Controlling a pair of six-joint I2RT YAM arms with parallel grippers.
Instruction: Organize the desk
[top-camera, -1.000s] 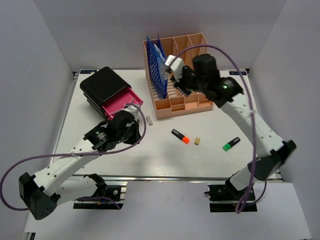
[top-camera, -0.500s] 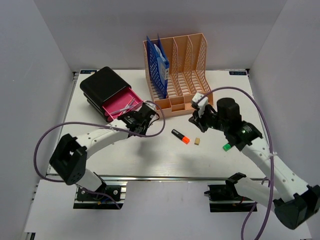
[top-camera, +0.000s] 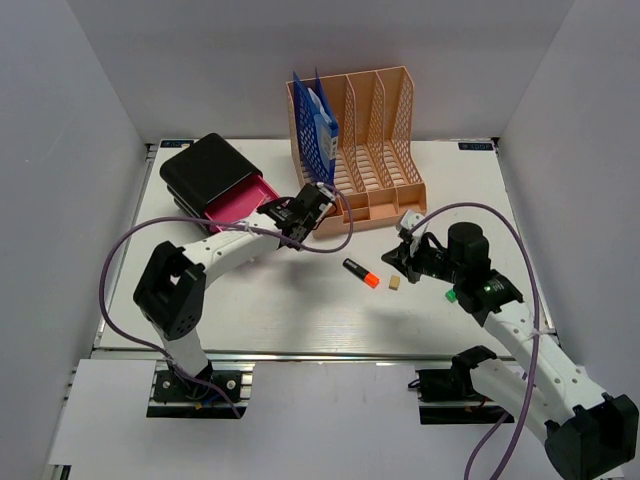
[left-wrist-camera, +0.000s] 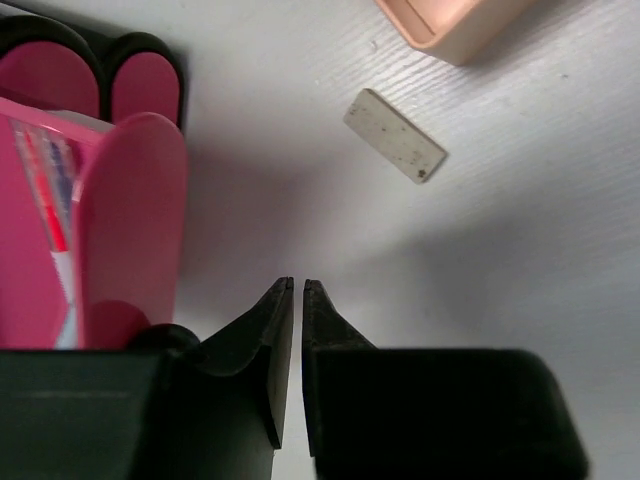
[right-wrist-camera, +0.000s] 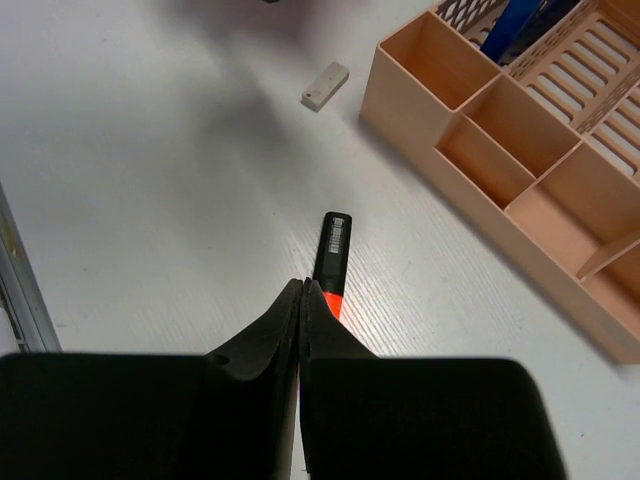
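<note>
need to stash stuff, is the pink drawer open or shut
Open: the pink drawer sticks out of its black case, its inside showing from above.

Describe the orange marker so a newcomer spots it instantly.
Find the peach file rack at the back of the desk. On the white surface in front of it lies a black marker; its orange cap sets it apart from the tan block beside it and the green-tipped marker further right.

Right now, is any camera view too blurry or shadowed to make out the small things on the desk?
Top external view: even light, soft shadows, the orange highlighter reads clearly. Left wrist view: the eraser is sharp, a soft shadow dims the desk below it. Right wrist view: a dark shadow at the top edge, highlighter crisp.
</note>
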